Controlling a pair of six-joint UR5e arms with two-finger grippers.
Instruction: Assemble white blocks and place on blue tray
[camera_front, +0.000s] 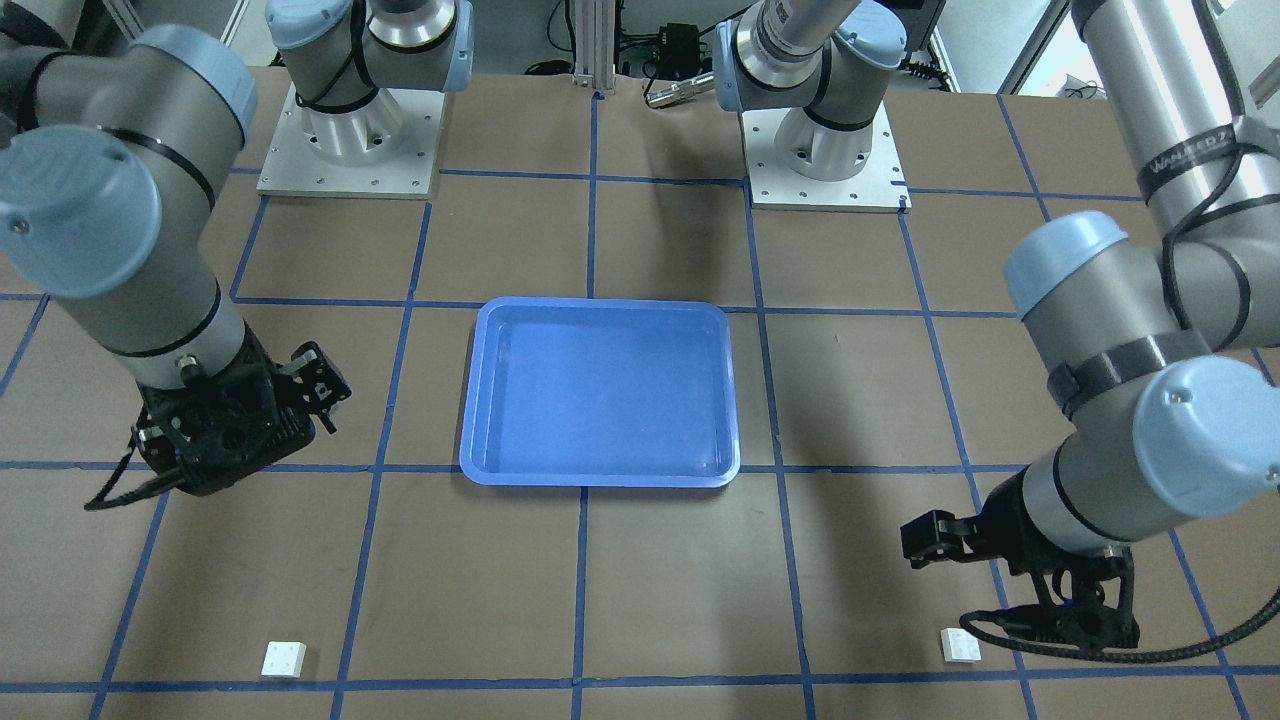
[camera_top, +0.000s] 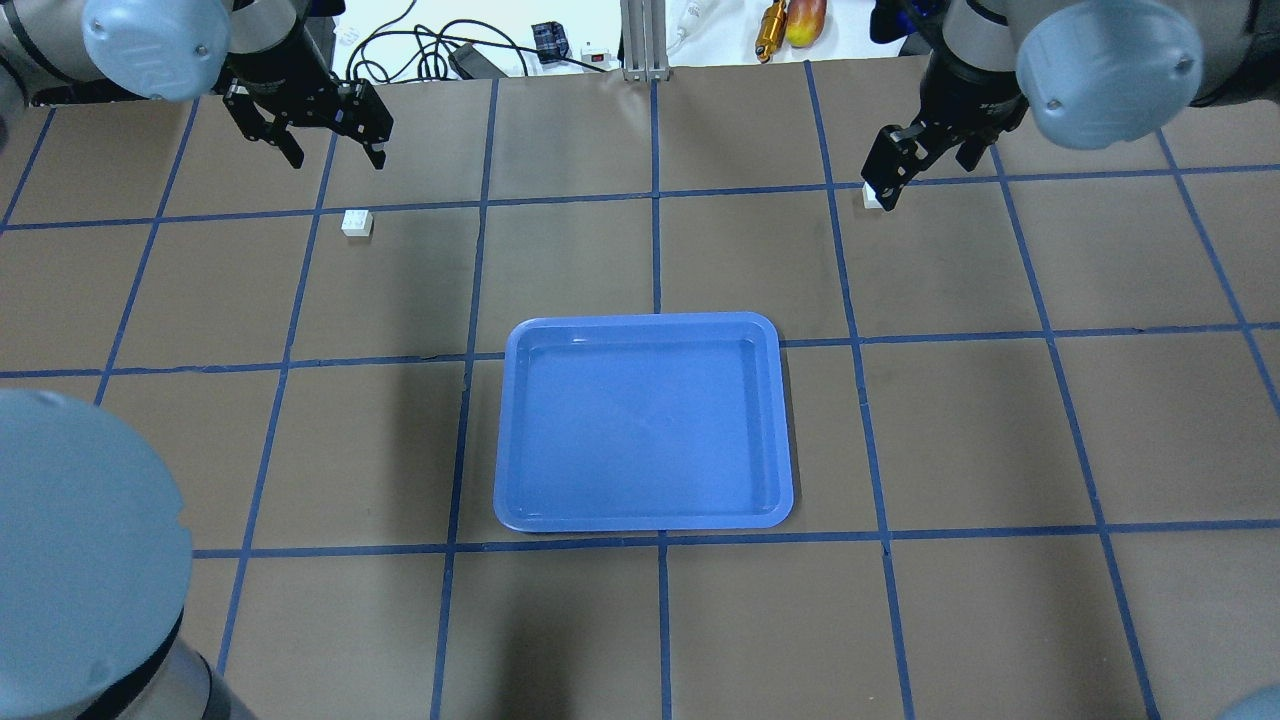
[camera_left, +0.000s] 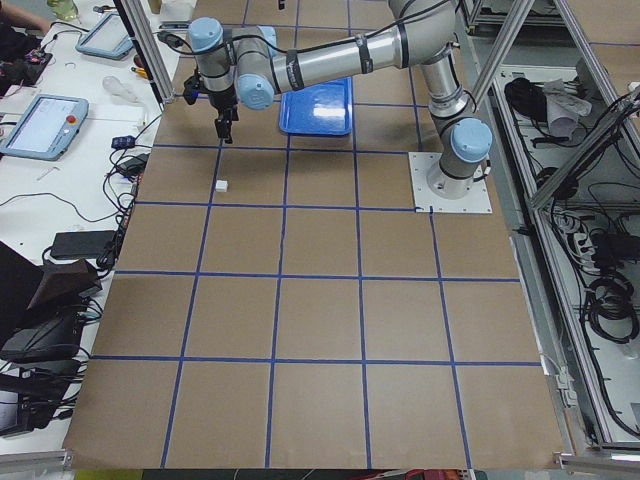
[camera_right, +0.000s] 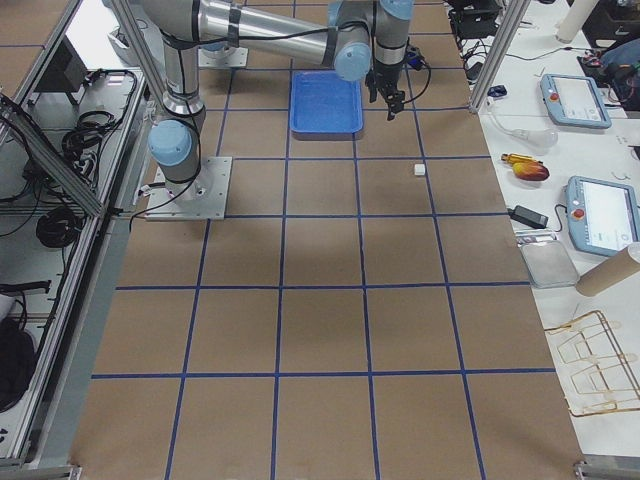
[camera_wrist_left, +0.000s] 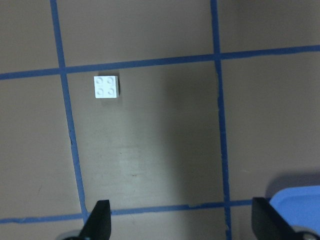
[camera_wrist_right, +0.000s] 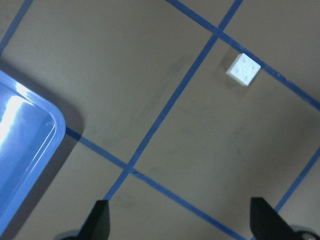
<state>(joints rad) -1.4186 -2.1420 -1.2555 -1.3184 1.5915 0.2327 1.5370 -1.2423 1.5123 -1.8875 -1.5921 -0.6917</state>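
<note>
Overhead exterior: reaching step, left gripper (camera_top: 338, 155) and right gripper (camera_wrist_right: 180, 220) both spread open.
One small white studded plastic brick (camera_top: 357, 222) lies far-left, its twin brick (camera_front: 283, 660) far-right, outside the shallow blue plastic tray (camera_top: 645, 522); next, each gripper should centre and descend.

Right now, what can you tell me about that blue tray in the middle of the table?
The blue tray is a shallow rectangle with rounded corners and a low raised rim, in what looks like glossy plastic that catches the light. It lies flat and empty near the middle of the brown table, across the blue tape lines. Only the table touches it; the two white blocks sit apart from it, on the side away from the robot.
</note>
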